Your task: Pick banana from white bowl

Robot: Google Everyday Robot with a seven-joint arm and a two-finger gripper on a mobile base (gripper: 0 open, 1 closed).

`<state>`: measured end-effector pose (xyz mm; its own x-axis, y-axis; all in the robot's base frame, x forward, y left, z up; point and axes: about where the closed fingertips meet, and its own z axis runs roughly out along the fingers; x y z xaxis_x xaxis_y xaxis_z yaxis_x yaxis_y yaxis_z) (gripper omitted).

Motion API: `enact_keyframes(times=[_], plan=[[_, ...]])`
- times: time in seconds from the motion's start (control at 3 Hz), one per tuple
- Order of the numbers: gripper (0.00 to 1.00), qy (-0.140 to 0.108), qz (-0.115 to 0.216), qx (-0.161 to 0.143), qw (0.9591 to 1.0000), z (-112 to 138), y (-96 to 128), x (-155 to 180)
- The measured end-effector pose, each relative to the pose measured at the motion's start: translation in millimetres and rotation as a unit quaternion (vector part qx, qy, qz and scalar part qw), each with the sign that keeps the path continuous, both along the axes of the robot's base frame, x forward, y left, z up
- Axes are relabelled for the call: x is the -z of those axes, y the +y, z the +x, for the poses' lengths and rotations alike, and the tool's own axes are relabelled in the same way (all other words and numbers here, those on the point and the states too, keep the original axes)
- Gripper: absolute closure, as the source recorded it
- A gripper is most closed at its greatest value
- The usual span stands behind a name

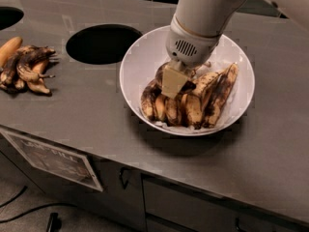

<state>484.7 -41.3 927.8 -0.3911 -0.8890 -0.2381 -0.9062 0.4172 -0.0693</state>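
Note:
The white bowl (140, 64) stands on the grey counter and holds several overripe bananas. The strongly curved, almost black banana (147, 99) lies at the left edge of the pile. Straighter, yellower bananas with black blotches (217, 93) lie to its right. My gripper (175, 87) reaches down from the white arm into the bowl. It sits in the pile just right of the curved banana. Its tip is partly hidden among the fruit.
A separate bunch of dark bananas with an orange one (24, 66) lies at the counter's left. A round hole (102, 43) opens in the counter left of the bowl, another one (7, 17) at far left. Cabinet drawers and a label (53, 158) sit below the front edge.

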Motion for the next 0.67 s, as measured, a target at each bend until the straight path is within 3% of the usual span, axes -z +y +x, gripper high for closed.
enact_keyframes(times=[0.67], plan=[[1.00,-0.048,0.005,0.005,0.9988,-15,-2,-31]])
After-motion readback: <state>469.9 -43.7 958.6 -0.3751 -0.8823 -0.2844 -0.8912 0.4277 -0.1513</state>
